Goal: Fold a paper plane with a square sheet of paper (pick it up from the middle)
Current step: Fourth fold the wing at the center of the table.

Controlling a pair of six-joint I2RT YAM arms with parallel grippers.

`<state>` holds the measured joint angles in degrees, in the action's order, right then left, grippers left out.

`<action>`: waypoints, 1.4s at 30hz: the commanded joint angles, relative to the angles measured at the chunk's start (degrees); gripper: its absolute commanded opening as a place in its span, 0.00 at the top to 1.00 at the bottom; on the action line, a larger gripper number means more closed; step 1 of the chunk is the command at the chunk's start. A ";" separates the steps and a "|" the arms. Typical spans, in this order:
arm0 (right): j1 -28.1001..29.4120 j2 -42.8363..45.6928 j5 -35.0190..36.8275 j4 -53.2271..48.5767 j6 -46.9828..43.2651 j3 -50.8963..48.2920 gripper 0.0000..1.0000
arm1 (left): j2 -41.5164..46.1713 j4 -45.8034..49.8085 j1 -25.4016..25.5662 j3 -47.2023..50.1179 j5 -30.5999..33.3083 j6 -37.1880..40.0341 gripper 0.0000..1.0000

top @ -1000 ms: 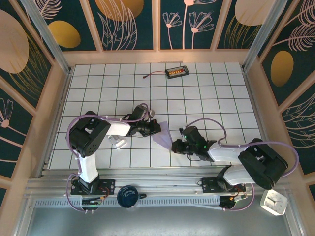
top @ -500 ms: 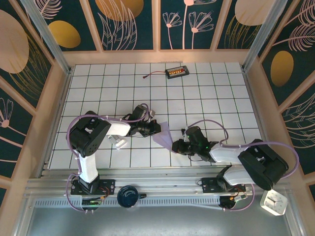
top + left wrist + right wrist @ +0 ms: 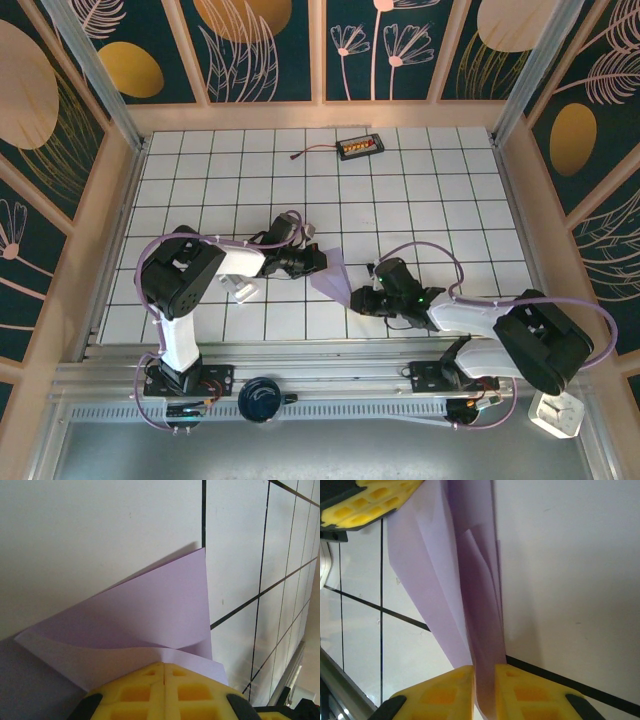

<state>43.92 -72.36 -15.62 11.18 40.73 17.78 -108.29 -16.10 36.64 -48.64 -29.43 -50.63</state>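
The square sheet of paper [image 3: 332, 272], pale lavender and partly folded into a pointed shape, hangs between both grippers just above the tiled table. My left gripper [image 3: 318, 260] is shut on its left edge; in the left wrist view the yellow fingers [image 3: 135, 692] meet on the paper [image 3: 150, 610]. My right gripper [image 3: 356, 297] is at the paper's near right end. In the right wrist view its jaws [image 3: 484, 672] stand slightly apart, with the folded layers of paper [image 3: 445, 580] running between them. The left gripper's fingers [image 3: 365, 505] show at the top left there.
A small silvery-white block [image 3: 243, 288] lies by the left arm. An orange and black part [image 3: 358, 148] with a cable sits near the back wall. A dark round object [image 3: 262, 398] rests on the front rail, and a white object [image 3: 556, 410] at the bottom right.
The right gripper's jaws have parted a little around the paper, and that gripper has shifted slightly toward the near edge. The left gripper and the paper have stayed in place.
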 commanded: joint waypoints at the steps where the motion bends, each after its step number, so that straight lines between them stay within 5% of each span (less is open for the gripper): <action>1: 0.55 -0.36 2.72 -2.70 -1.90 1.55 0.84 | -1.69 1.27 -0.51 0.48 0.70 1.35 0.95; 19: -3.04 -0.06 -5.55 8.14 6.83 -5.28 0.96 | -2.00 1.61 -0.52 -0.22 0.72 1.73 0.95; 32: -4.05 6.01 -3.69 -1.39 1.82 -2.42 0.80 | -2.28 1.75 -0.52 -0.29 0.82 1.92 0.95; 42: -3.44 8.18 -3.07 -6.60 -3.53 3.66 0.77 | -2.23 1.77 -0.52 -0.23 0.71 1.96 0.95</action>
<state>40.23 -64.34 -19.38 6.92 40.36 18.92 -108.60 -16.14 36.64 -48.75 -30.04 -50.22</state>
